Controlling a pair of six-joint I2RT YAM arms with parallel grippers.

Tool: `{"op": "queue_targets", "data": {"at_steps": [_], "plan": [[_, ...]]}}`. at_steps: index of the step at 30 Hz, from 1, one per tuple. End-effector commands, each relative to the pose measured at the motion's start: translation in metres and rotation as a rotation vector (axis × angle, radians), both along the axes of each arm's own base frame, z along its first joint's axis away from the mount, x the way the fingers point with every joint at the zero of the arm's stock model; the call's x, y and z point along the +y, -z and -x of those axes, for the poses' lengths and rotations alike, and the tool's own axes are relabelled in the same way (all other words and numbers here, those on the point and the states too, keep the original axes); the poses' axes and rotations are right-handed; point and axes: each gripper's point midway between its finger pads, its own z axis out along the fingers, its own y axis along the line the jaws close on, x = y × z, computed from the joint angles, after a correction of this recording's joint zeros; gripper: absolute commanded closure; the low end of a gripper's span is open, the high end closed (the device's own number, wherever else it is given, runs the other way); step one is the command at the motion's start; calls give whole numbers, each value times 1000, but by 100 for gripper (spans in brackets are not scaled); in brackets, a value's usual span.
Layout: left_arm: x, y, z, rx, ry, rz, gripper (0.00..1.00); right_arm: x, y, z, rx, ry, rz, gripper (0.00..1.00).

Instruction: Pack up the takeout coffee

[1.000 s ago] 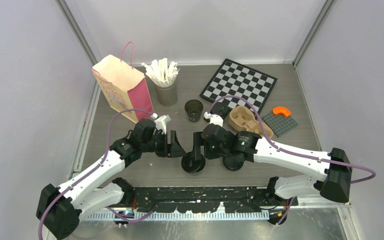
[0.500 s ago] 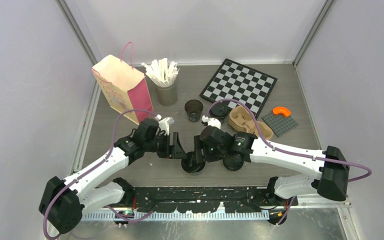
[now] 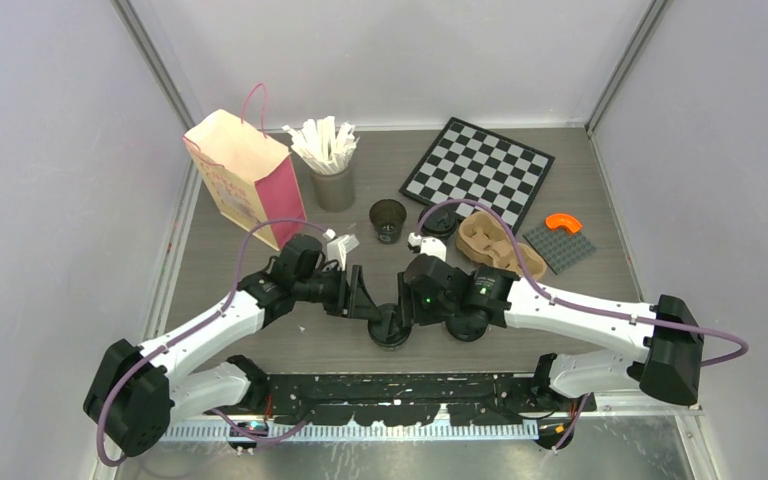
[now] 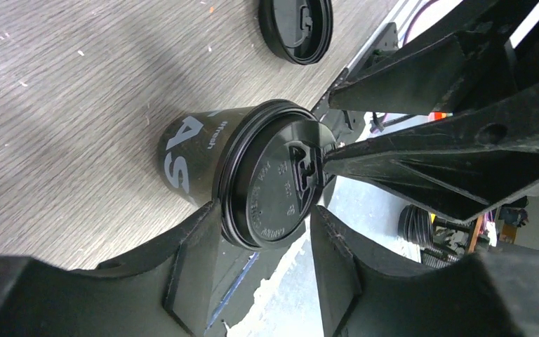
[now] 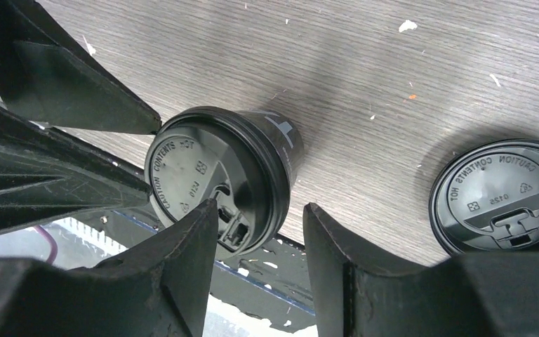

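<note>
A lidded black cup [image 4: 253, 179] stands upright at the near edge of the tabletop [image 4: 63, 105], between both arms. The left fingers [image 4: 195, 263] are spread apart astride its lid. The right fingers [image 5: 182, 274] are likewise apart from the opposite side, though actual contact is hard to confirm. A second black lid [image 5: 509, 196] lies nearby.

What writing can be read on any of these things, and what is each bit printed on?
"CAUTION CONTENTS HOT": raised letters on the fitted lid of the black cup.
"CAUTION CONTENTS HOT": raised letters on the loose lid lying beside it; its small number reads 0125.
"AS" and "fresh": white print on the black cup's side, partly cut off.
Paper bag: pink print, too small to read.
</note>
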Motion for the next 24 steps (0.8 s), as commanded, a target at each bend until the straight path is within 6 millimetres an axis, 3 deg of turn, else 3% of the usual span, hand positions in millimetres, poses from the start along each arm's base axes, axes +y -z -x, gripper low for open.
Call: {"op": "queue_targets", "data": {"at_steps": [1, 5, 8, 10, 12, 14, 20, 24], "plan": [[-10, -20, -1, -51, 43, 93, 50, -6, -7, -4, -40, 25, -11, 48], [-8, -16, -4, -73, 41, 72, 55, -11, -9, -8, -64, 52, -9, 51], [-2, -14, -14, -119, 7, 15, 50, -12, -15, -11, -81, 67, -29, 52], [2, -16, -17, -155, 8, -16, 43, -11, -20, -11, -90, 62, -40, 47], [8, -15, -18, -170, 5, -63, 37, -10, -25, -11, -103, 44, -45, 34], [14, -11, -17, -175, 13, -105, 32, -9, -29, -13, -122, 25, -44, 28], [8, -11, -2, -104, 68, -54, 32, -6, -25, -17, -128, -14, -28, 25], [6, -12, 1, -104, 71, -25, 36, 9, -24, -14, -114, -82, -100, 28]]}}
